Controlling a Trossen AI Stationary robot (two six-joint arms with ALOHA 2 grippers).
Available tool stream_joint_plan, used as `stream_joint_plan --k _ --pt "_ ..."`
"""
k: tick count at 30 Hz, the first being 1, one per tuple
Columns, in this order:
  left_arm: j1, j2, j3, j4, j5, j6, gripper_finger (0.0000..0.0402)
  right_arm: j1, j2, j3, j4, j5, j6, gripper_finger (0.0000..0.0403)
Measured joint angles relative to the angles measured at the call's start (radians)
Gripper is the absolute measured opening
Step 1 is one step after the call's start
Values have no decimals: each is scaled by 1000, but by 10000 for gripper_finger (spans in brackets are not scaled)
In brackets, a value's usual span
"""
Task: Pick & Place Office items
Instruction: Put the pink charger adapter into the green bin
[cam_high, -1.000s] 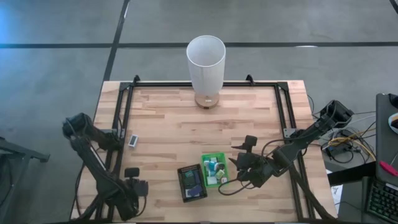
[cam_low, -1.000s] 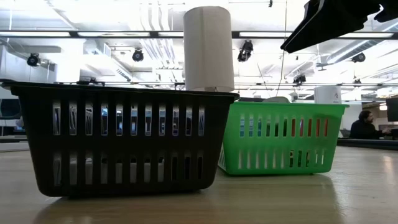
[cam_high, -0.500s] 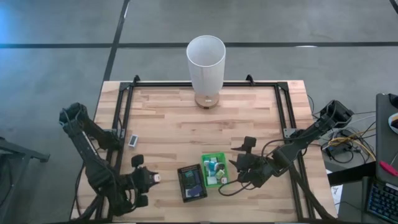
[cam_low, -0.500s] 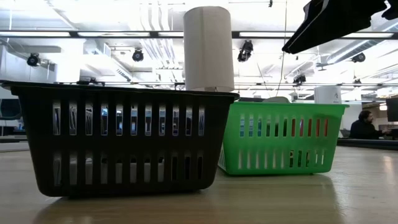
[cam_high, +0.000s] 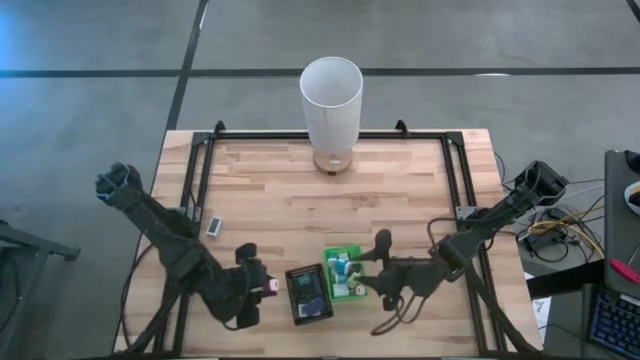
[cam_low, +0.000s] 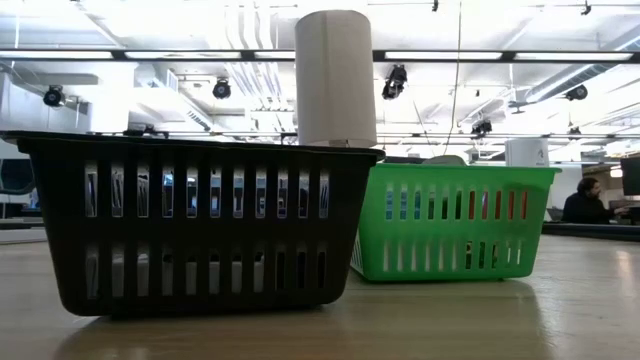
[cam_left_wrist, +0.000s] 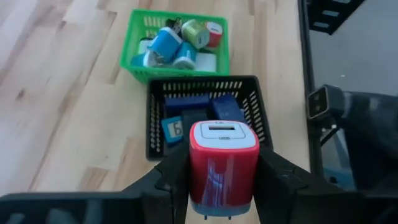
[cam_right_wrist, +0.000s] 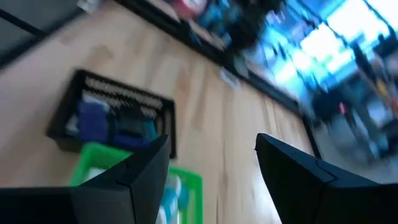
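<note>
One red-and-white charger block (cam_left_wrist: 222, 163) is pinched between the fingers of the left gripper (cam_left_wrist: 222, 177) and is held just beside the black basket (cam_high: 309, 294), short of its rim. Several blue, green and red items (cam_left_wrist: 180, 43) are piled in the green basket (cam_high: 343, 274). The right gripper (cam_right_wrist: 211, 171) is held over that green basket with its fingers spread and nothing between them.

Black tray (cam_high: 309, 295) beside green tray (cam_high: 345, 274); white cylinder (cam_high: 331, 100) behind.
</note>
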Motion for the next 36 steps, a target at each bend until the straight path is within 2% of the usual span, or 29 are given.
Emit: stream_joint_plan --k 2,9,12,17,28,36 --pt "33 -3 0 18 55 25 130 0 0 13 19 -34 -55 233" --pt "152 -5 0 75 309 48 130 0 56 76 1 -38 -221 233" --pt "183 -5 0 99 328 88 130 0 105 114 2 -16 -321 233" --pt "215 -5 21 110 343 152 130 0 175 191 -27 98 -381 233" --pt "232 -5 71 150 364 214 130 -6 269 358 -59 100 -453 233" --pt "256 -3 69 173 422 217 130 -18 338 435 -63 101 -555 233"
